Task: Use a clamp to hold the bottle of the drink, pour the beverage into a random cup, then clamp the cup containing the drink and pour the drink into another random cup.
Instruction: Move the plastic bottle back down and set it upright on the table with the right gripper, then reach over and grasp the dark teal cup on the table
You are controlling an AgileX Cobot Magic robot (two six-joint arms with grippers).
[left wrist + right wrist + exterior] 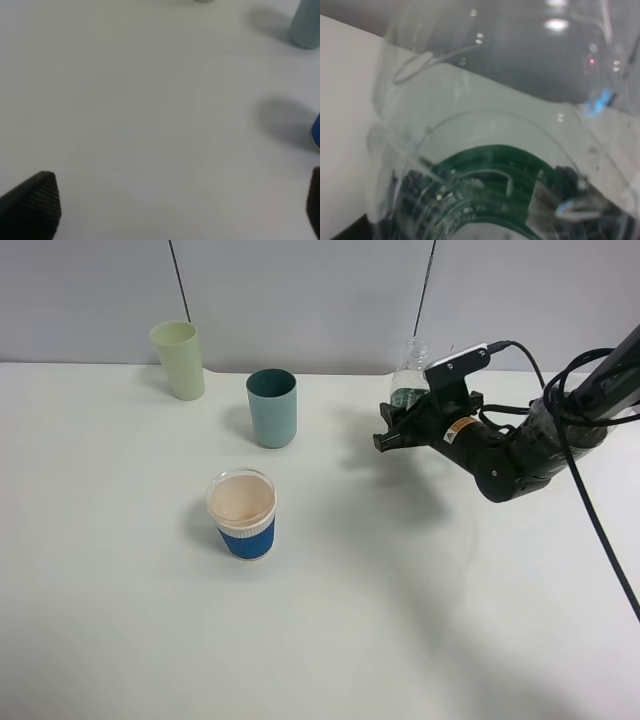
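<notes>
Your right gripper was closed on the bottle, gripping it around its dark green label. The bottle stood roughly upright at the far right of the white table, near the back edge. You could not tell whether its base touched the surface. In the right wrist view the bottle filled most of the picture. Its clear wall was curved and glinting, and the green label band showed pale markings that were too blurred to read. No brand name could be made out. A small yellow sticker sat on the right arm's wrist, its print too small to read.

Your left gripper was opened wide with nothing between its fingertips, over a bare part of the table.

The teal tumbler stood upright to the left of the bottle and apart from it. The blue-sleeved cup stood nearer the front, its peach-cream inside showing. The pale yellow-green tumbler stood at the back left. None of the cups carried any writing you could see.
</notes>
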